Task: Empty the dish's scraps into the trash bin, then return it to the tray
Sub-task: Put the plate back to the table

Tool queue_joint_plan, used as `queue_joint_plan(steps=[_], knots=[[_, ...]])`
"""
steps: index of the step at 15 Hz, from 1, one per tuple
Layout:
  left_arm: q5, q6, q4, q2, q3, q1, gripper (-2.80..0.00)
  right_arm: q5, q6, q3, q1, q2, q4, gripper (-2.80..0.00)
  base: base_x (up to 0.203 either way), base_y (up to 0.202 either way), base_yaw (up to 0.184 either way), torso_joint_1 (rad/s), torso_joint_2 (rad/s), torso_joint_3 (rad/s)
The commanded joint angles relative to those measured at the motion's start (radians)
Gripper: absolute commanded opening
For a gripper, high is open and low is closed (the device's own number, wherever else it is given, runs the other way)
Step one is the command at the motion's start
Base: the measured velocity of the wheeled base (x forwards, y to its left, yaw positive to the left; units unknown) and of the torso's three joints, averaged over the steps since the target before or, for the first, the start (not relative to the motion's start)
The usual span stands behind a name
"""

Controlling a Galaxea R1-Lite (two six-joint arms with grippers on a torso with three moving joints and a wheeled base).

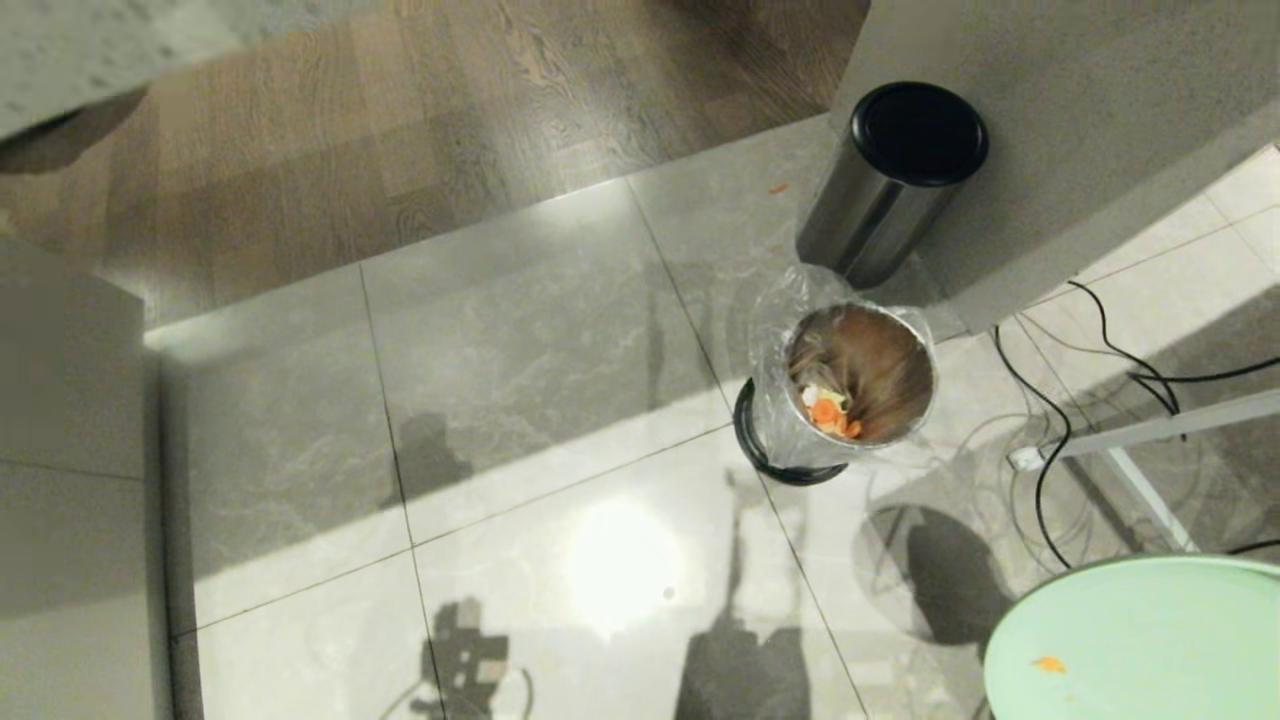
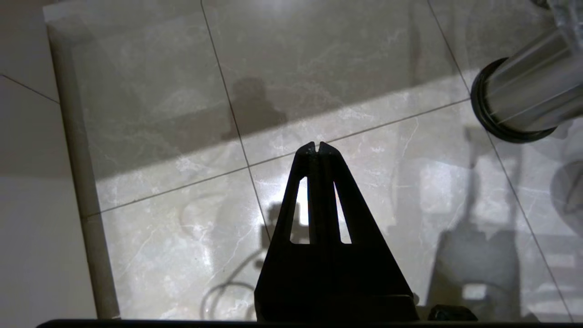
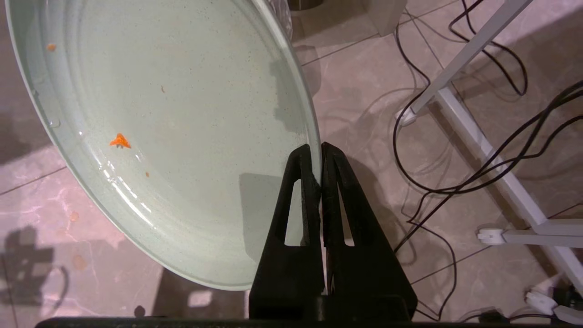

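The mint-green dish (image 1: 1140,640) shows at the head view's lower right, held over the floor. My right gripper (image 3: 317,150) is shut on the dish (image 3: 173,127) at its rim. Only a few small orange crumbs cling to its face. The trash bin (image 1: 850,385), steel with a clear bag liner, stands on the tiles. Orange and pale scraps (image 1: 828,408) lie inside it. My left gripper (image 2: 317,146) hangs shut and empty above the floor, with the trash bin (image 2: 524,102) off to its side. The tray is out of view.
A second steel bin with a black lid (image 1: 895,175) stands just behind the lined one, against a grey cabinet (image 1: 1080,130). Black cables (image 1: 1050,440) and a white frame leg (image 1: 1150,430) lie on the floor to the right. An orange bit (image 1: 778,187) lies on the tiles.
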Motion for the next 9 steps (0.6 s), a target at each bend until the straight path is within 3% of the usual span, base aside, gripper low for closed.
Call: queue_joint_plan(steps=[1,9], knots=[[0.000,-0.001,-0.001,0.001,0.000,-0.001,-2.80,0.000,0.002,0.000,0.000,0.001,-0.001,-2.80,0.000,0.000,0.000,0.005,-0.41,-0.413],[0.000,-0.001,-0.001,0.001,0.000,0.000,-2.80,0.001,0.004,0.000,0.000,0.001,-0.001,-2.80,0.000,0.000,0.000,0.056,-0.45,-0.389]])
